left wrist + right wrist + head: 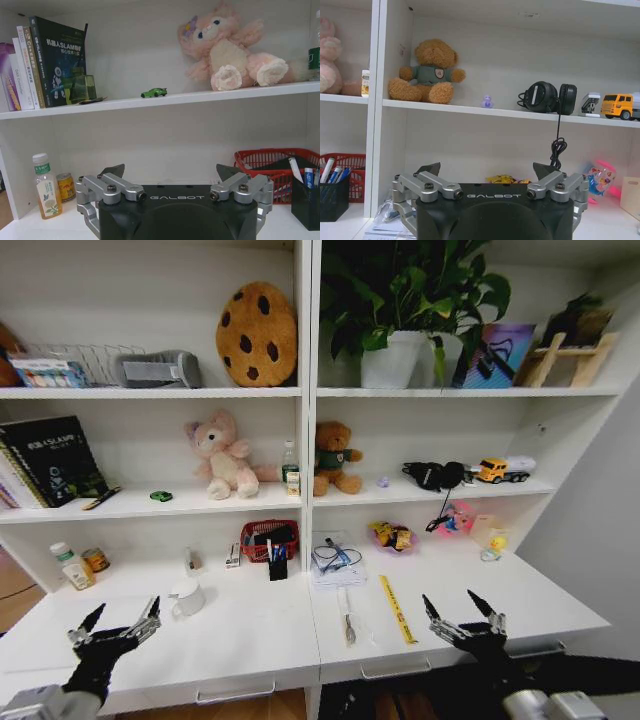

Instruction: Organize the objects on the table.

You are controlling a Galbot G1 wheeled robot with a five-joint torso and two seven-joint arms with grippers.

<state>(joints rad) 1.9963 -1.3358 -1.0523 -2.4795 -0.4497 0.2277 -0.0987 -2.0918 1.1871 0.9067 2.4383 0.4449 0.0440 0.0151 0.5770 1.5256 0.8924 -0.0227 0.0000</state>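
Pens [276,552] in my head view blur inside the black cup [277,564]; left wrist resolves them. Left gripper [113,624] and right gripper [463,612] hover with fingers spread.

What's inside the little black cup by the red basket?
The black pen cup holds pens with blue and white tops sticking out above its rim. Their lower parts and the cup's bottom are hidden by its dark wall. It stands just in front of the red basket.

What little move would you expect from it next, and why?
Probably the right gripper reaches forward to the yellow ruler lying loose on the table: its fingers are open, nothing is held, and the ruler lies just ahead. The left gripper hovers open too.
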